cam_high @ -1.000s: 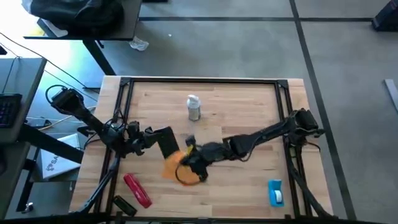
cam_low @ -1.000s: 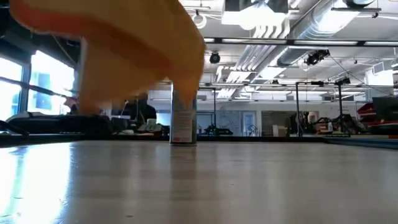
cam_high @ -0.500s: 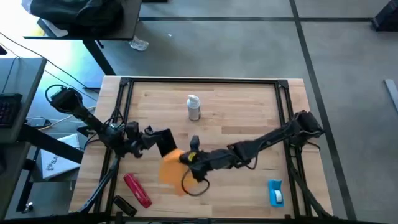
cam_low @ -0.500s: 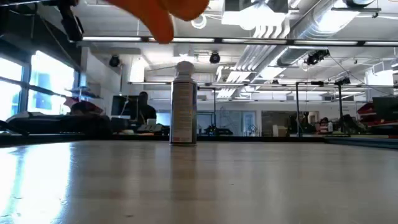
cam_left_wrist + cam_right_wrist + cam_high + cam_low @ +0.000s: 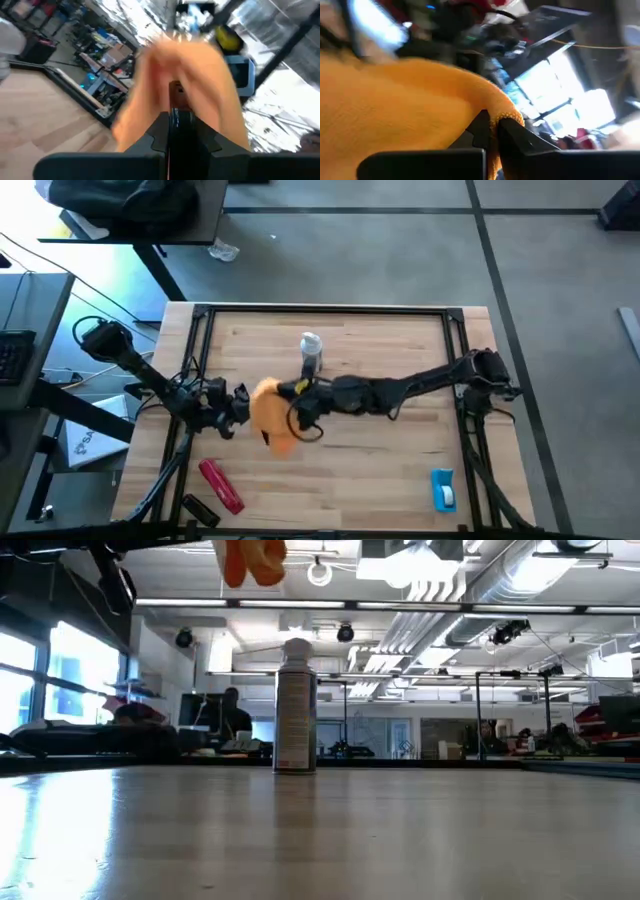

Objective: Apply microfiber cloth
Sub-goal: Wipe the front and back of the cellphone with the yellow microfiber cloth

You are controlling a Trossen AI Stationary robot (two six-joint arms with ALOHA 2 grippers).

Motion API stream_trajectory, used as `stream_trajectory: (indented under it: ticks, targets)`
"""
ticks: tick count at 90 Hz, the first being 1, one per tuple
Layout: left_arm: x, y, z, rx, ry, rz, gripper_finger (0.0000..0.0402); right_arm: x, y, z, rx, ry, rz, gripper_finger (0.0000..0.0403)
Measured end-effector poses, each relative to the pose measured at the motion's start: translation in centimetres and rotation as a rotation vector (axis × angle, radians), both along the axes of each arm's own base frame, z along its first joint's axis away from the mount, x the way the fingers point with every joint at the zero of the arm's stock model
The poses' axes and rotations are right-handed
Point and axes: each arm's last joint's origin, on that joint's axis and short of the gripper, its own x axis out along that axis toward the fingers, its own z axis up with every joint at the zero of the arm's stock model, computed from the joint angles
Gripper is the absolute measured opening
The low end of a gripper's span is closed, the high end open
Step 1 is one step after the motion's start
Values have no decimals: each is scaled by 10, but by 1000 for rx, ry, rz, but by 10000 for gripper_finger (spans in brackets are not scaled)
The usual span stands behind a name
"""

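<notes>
I hold cloth [image 5: 272,412] pinched in right gripper [image 5: 296,394], lifted off table [image 5: 400,470], just at 8 o'clock of can [image 5: 311,352]. Cloth draped over left gripper [image 5: 243,402]; its finger state I cannot tell. Judging lift keeps cloth free for wiping.

Right pincer [image 5: 290,395] gripping microfiber cloth [image 5: 270,412]

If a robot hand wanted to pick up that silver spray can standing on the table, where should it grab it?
Probably around the middle of the spray can: it stands upright, its straight round sides suit two fingers, while the domed cap is narrower. Come in level from the table's near side, which looks bare in the low view. The right hand, shut on the microfiber cloth, hangs close beside the can.
</notes>
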Motion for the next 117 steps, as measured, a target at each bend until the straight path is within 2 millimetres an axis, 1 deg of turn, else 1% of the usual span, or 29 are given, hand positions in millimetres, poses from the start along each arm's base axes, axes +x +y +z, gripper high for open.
stream_trajectory:
  ticks: [9,17,27,36,42,49,58,66,77,85,91,101,109,117]
  targets:
    - [0,0,0,11,4,4,15,0,-8,9,15,-88,-22,0]
    - [-2,2,4,29,-10,15,15,1,-8,21,108,-117,8,0]
    - [-6,5,10,53,-28,22,15,4,-7,33,210,-35,95,0]
    - [-9,7,12,67,-18,36,15,7,-4,35,251,71,103,0]
    - [-10,8,13,73,-8,40,15,6,0,34,273,137,73,0]
    - [-12,9,15,65,-16,46,15,4,5,31,305,171,72,0]
    - [-14,13,18,63,-11,106,15,1,12,24,362,235,65,0]
    - [-16,18,21,17,-10,171,15,2,18,11,399,314,61,0]
    - [-17,22,22,-12,-19,195,15,3,23,-9,420,433,43,0]
    - [-16,22,21,-10,-8,191,15,4,26,-19,411,477,45,0]
    - [-15,21,18,-27,8,181,15,5,26,-20,387,473,39,0]
    - [-13,19,12,-70,40,153,15,9,23,-14,289,401,-7,0]
    - [-11,18,9,-92,53,138,15,12,16,-7,170,332,-88,0]
    - [-9,16,6,-99,61,119,15,15,9,1,100,269,-132,0]
